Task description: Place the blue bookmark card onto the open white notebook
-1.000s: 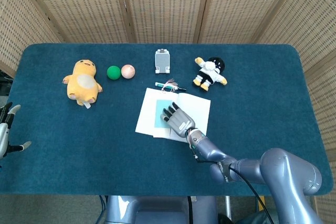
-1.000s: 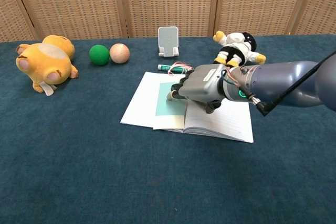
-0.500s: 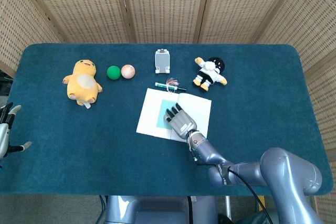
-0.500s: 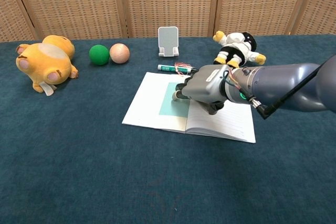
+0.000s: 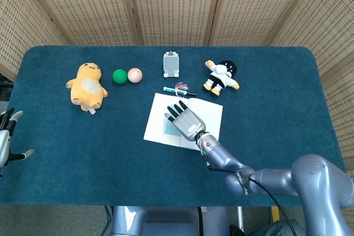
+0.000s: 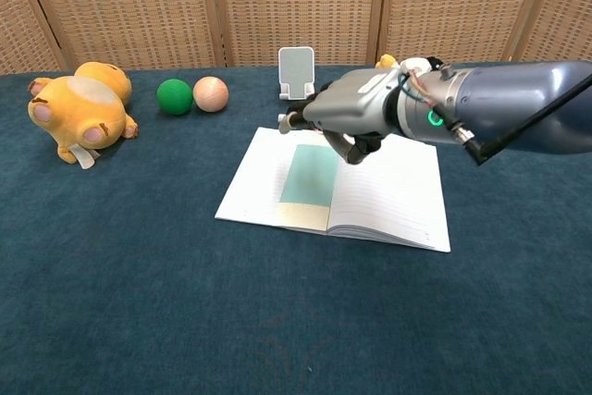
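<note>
The open white notebook [image 6: 388, 193] [image 5: 156, 121] lies flat in the middle of the table. The pale blue bookmark card [image 6: 310, 175] [image 5: 168, 127] rests on its left page, close to the spine. My right hand [image 6: 356, 116] [image 5: 186, 121] hovers above the notebook's far edge with its fingers apart, holding nothing and clear of the card. In the head view this hand hides most of the card. My left hand [image 5: 6, 136] shows only at the far left edge of the head view, fingers spread and empty, far from the notebook.
Along the back stand a yellow plush [image 6: 81, 110], a green ball [image 6: 174, 96], a peach ball [image 6: 210, 93], a white phone stand [image 6: 296, 72] and a black-and-white doll [image 5: 221, 75]. A green pen [image 5: 178, 90] lies just behind the notebook.
My right hand has lifted off the card and notebook and spread its fingers. The card stays flat on the left page. The left hand has not moved.
</note>
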### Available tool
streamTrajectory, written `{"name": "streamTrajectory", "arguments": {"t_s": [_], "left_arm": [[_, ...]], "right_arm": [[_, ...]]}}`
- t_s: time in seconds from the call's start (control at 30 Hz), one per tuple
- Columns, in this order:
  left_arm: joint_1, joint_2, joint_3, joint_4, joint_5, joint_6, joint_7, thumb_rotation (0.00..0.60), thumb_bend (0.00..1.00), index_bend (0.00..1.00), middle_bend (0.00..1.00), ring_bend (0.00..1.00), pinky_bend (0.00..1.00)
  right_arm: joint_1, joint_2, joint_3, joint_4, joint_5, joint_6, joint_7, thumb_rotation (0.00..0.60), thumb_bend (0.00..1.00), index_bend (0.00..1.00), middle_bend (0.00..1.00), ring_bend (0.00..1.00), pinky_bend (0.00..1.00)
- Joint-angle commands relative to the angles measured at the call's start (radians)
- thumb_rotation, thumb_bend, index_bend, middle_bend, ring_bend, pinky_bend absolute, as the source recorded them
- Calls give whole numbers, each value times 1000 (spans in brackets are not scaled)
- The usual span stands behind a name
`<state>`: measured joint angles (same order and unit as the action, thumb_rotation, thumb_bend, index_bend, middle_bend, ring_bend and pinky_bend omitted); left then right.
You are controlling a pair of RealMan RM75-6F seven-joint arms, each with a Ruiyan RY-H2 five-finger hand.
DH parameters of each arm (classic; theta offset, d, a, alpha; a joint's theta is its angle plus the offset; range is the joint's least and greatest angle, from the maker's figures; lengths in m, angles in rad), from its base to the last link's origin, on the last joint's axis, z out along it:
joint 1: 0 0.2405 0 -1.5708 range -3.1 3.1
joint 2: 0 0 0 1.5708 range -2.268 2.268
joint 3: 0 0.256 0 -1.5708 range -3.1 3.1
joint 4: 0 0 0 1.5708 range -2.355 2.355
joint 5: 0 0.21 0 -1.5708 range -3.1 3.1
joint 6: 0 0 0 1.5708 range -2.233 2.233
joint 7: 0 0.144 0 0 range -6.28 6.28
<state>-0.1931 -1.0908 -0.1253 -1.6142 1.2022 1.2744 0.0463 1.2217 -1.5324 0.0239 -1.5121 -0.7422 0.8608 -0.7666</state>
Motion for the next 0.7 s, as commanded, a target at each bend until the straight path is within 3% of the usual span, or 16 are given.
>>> {"name": "streamTrajectory", "arguments": {"t_s": [0.03,0.1,0.13,0.2,0.27,0.37,0.43,0.7], "left_arm": [[0,3,1,-1,4,-1,-5,600,0,0,0,0,0],[1,5,3,-1,9,-1,-11,600,0,0,0,0,0],[1,6,3,-1,11,-1,-14,600,0,0,0,0,0],[4,10,5,-2,20,3,-22,600,0,0,0,0,0],[7,11,7,-3,30,11,-26,600,0,0,0,0,0],[27,16,20,-11,89,66,-37,600,0,0,0,0,0],[41,16,32,-14,136,105,-46,600,0,0,0,0,0],[60,-18,57,51,269,201,-84,600,0,0,0,0,0]], "right_arm": [[-55,95,27,-100,-105,70,83,600,1000,0,0,0,5],[-95,143,29,-145,-179,115,139,600,949,0,0,0,5],[-114,162,28,-159,-212,137,166,600,786,0,0,0,5],[-166,206,20,-185,-310,197,243,600,273,0,0,0,5],[-214,234,9,-187,-395,260,310,600,38,0,0,0,5],[-413,303,-47,-140,-592,540,529,600,0,0,0,0,5],[-532,319,-78,-81,-637,673,639,600,0,0,0,0,5],[-782,315,-146,22,-657,817,826,600,0,0,0,0,0]]}}
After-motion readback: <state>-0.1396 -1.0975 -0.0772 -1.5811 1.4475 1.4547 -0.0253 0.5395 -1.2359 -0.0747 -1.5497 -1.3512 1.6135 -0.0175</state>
